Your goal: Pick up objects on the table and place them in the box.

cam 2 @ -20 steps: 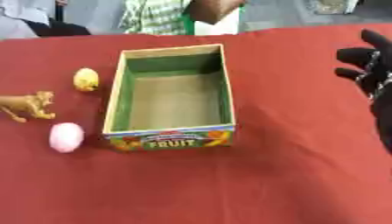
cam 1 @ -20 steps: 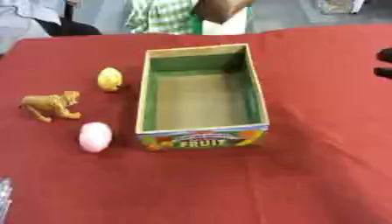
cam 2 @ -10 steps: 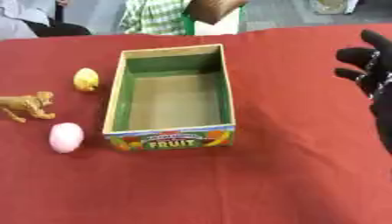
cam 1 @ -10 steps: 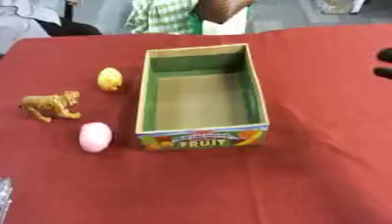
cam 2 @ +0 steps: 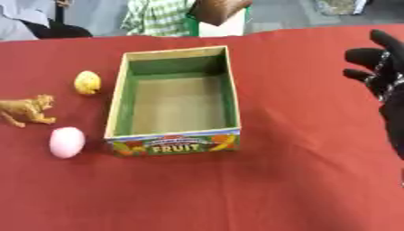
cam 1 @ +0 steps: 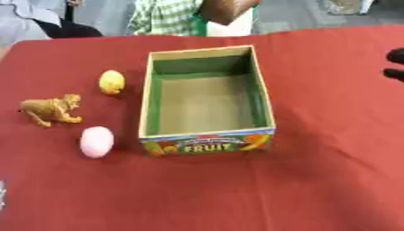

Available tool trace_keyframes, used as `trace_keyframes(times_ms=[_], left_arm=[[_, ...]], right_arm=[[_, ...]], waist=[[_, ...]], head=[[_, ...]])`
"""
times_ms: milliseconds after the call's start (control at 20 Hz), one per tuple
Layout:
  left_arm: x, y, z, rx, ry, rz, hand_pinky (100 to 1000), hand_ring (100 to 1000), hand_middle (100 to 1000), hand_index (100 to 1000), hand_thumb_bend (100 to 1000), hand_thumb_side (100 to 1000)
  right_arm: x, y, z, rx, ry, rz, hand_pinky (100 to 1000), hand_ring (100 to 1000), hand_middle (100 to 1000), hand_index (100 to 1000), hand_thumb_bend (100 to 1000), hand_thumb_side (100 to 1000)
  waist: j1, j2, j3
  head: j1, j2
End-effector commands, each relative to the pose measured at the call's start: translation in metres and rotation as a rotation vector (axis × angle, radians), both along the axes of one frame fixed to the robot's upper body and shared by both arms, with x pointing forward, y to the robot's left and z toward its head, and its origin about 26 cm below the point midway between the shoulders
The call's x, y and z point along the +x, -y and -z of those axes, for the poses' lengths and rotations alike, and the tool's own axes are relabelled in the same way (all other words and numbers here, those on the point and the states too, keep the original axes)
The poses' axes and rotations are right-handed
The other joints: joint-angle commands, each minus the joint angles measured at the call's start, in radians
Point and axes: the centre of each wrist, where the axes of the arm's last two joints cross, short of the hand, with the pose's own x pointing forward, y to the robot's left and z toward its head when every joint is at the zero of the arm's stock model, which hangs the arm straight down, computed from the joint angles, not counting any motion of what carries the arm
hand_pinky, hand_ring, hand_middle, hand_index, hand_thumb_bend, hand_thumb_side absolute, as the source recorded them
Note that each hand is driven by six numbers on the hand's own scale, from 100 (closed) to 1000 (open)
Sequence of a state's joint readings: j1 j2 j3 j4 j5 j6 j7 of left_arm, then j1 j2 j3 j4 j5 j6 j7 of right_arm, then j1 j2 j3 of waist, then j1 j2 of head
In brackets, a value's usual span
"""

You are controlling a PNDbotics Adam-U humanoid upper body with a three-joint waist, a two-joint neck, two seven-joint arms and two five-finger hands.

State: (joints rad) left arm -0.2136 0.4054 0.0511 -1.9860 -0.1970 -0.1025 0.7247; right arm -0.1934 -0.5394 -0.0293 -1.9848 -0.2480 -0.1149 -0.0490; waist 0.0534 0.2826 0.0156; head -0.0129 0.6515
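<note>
The robot's black right hand (cam 2: 387, 81) is hanging above the red tablecloth (cam 2: 300, 180) at the right edge of the right eye view, its fingers spread and fairly straight, holding nothing. It is sitting well apart from everything else on the table. The left hand is not showing in either view.

Left of that hand, an open rectangular cardboard box (cam 1: 264, 103) with a green inner lining and a printed front panel reading "FRUIT" is standing in the middle of the cloth, with nothing lying inside it. Three objects are lying on the cloth on the box's left side, none touching it. A small yellow lemon-shaped object (cam 1: 111, 82) is resting near the far left corner of the box. A pale pink egg-shaped object (cam 1: 96, 141) is lying just beside the near left corner. A tan toy lion figure (cam 1: 51, 109) is standing farther left, between the other two in depth.
</note>
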Motion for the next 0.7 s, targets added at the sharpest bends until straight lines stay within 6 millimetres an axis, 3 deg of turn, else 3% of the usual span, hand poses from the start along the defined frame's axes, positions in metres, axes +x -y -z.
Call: trace_keyframes(times_ms=[50,350,700], left_arm=[[-0.001,-0.005,-0.015,0.071,0.015,-0.009,566,619,703,887,100,1000],[0.001,-0.008,-0.026,0.137,-0.003,-0.03,566,619,705,889,100,1000],[0.002,-0.016,-0.047,0.242,-0.044,-0.1,566,621,710,891,100,1000]], right_arm=[[-0.001,0.0,-0.008,-0.017,0.027,-0.009,832,869,748,963,100,1000],[-0.001,0.0,-0.008,-0.015,0.026,-0.012,832,869,748,962,100,1000],[-0.001,0.0,-0.008,-0.006,0.023,-0.016,831,868,748,961,100,1000]], waist=[[-0.003,-0.019,-0.002],[-0.004,-0.026,-0.002],[0.001,-0.047,-0.006]], head=[[-0.018,0.008],[-0.022,0.015],[-0.001,0.047]])
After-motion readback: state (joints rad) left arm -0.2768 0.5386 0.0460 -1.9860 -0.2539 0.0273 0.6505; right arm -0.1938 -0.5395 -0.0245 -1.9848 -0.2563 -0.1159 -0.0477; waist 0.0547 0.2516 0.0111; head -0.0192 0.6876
